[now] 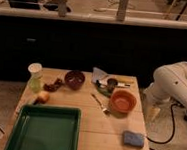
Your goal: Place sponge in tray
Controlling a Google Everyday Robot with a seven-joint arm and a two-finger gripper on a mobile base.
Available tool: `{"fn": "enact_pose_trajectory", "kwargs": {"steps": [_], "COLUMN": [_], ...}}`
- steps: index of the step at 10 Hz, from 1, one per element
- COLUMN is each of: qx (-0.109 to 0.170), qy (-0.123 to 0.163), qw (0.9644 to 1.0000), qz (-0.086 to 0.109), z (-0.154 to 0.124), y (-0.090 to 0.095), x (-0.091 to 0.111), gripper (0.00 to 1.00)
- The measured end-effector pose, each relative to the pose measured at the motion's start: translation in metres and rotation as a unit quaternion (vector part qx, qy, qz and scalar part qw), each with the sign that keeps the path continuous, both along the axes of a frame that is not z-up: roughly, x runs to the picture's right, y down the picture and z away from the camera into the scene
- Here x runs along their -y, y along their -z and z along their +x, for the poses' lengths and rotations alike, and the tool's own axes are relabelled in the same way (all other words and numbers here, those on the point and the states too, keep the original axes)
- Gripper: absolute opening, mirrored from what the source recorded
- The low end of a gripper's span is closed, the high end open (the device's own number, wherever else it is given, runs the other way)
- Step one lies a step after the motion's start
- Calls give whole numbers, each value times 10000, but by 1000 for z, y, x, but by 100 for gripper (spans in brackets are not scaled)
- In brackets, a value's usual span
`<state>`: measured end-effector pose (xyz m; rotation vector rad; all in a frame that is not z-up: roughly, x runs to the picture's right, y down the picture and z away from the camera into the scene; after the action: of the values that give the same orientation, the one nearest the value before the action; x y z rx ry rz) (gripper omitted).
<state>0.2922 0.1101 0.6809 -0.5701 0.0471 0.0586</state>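
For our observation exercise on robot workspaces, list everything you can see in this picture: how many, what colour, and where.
tray: one, dark green, table's front left, empty
sponge: one, blue-grey, table's front right, outside the tray
orange bowl: one, orange, right of centre
brown bowl: one, dark brown, back centre
cup: one, pale green, back left
utensil: one, silvery, left of the orange bowl
napkin: one, white, back, right of the brown bowl
table: one, light wood
robot arm: one, white, right of the table
gripper: one, pale, open, hanging beside the table's right edge, holding nothing
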Motion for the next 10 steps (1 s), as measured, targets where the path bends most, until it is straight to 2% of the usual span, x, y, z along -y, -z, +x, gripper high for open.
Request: {"fn": "enact_pose_trajectory", "kwargs": {"steps": [7, 9, 10], "qx": [0, 7, 52], "qy": [-6, 129, 297], "qw": [10000, 9999, 9995], "qz": [-6, -51, -90], "z": [0, 1, -2], "y": [0, 1, 3], "x": [-1, -8, -16], "gripper": [79, 80, 80]}}
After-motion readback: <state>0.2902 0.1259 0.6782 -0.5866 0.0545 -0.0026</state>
